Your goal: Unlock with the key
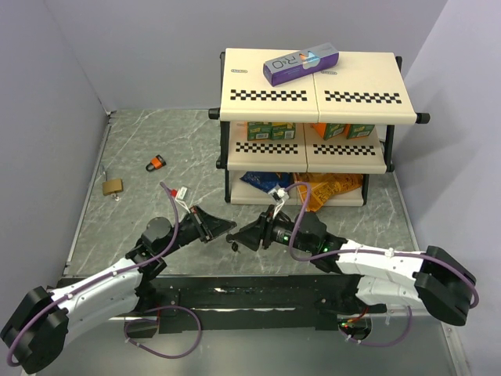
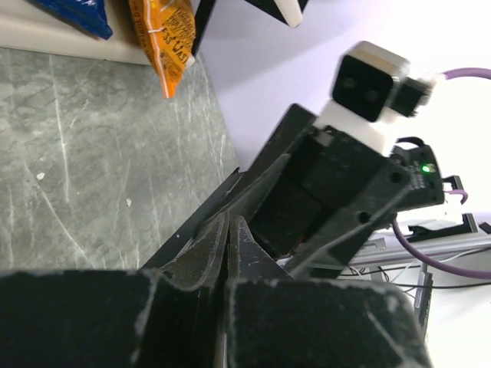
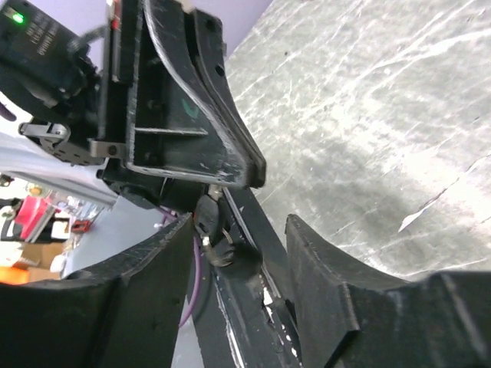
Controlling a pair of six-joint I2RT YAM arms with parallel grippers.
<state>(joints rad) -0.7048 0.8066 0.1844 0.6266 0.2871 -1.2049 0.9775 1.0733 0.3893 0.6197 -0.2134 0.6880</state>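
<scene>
Tips close together before shelf rack (image 1: pixel 313 106)
Left end effector (image 1: pixel 228 228) pinches key (image 3: pixel 206 220); right end effector (image 1: pixel 241 237) spread wide; orange padlock (image 1: pixel 157 163) well apart

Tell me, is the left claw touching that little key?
Touching. The right wrist view shows the left gripper pinching the key by its silver blade, black head hanging below.
</scene>
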